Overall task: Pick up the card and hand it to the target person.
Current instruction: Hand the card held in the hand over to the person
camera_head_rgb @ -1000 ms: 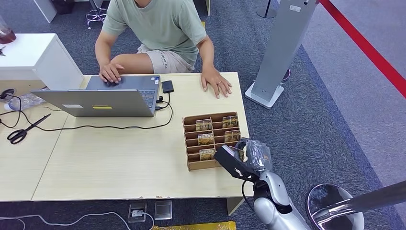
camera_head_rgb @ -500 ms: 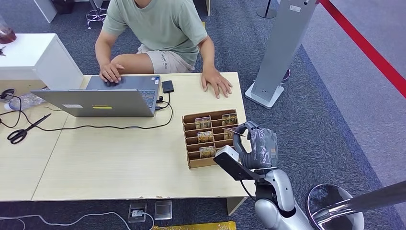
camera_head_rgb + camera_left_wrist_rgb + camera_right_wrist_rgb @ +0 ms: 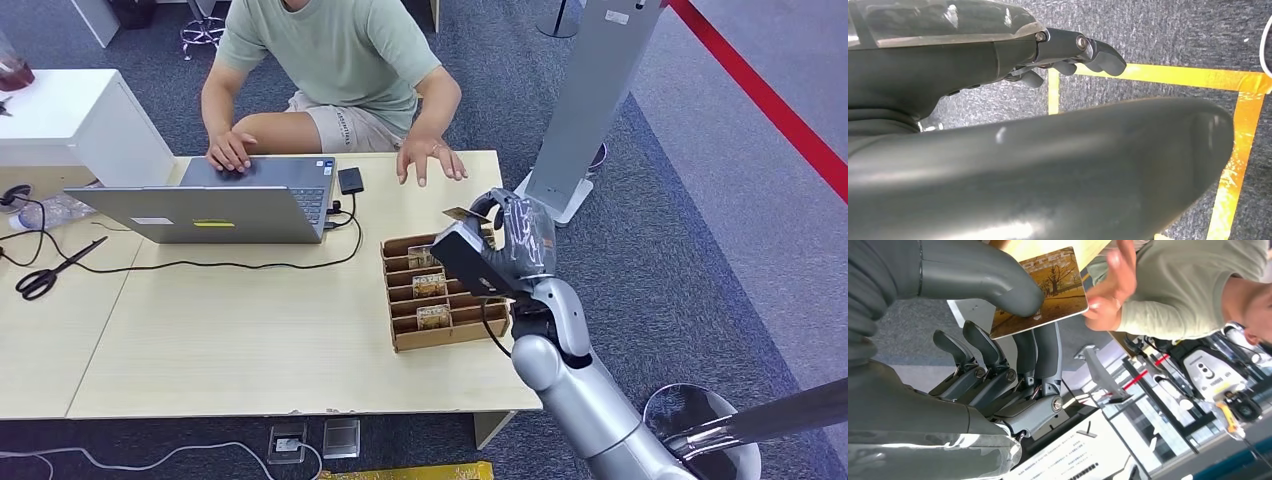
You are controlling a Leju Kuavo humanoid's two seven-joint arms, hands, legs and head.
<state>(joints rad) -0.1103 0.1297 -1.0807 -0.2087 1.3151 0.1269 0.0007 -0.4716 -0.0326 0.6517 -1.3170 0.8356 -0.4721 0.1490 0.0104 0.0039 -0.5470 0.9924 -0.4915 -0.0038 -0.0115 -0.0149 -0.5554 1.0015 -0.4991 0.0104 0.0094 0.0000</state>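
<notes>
The left robot hand [image 3: 1068, 55] hangs above grey carpet [image 3: 1168, 35] marked with yellow tape [image 3: 1238, 145], its dark fingers curled loosely inward with nothing in them; whether they are fully closed I cannot tell. The right robot hand [image 3: 505, 245] is raised above the far right part of the desk [image 3: 250, 330], over the cardboard card rack [image 3: 435, 295]. It pinches the card [image 3: 1040, 292] between thumb and fingers, clear of the rack; the card shows a tree picture in brown tones. More cards stand in the rack's slots. Just beyond the held card, the person [image 3: 340, 60] in a green shirt lifts an open hand [image 3: 430, 160] above the desk edge, near the card but not touching it. The person's other hand rests on the open laptop [image 3: 230, 200]. Scissors [image 3: 50, 272] lie at the far left.
</notes>
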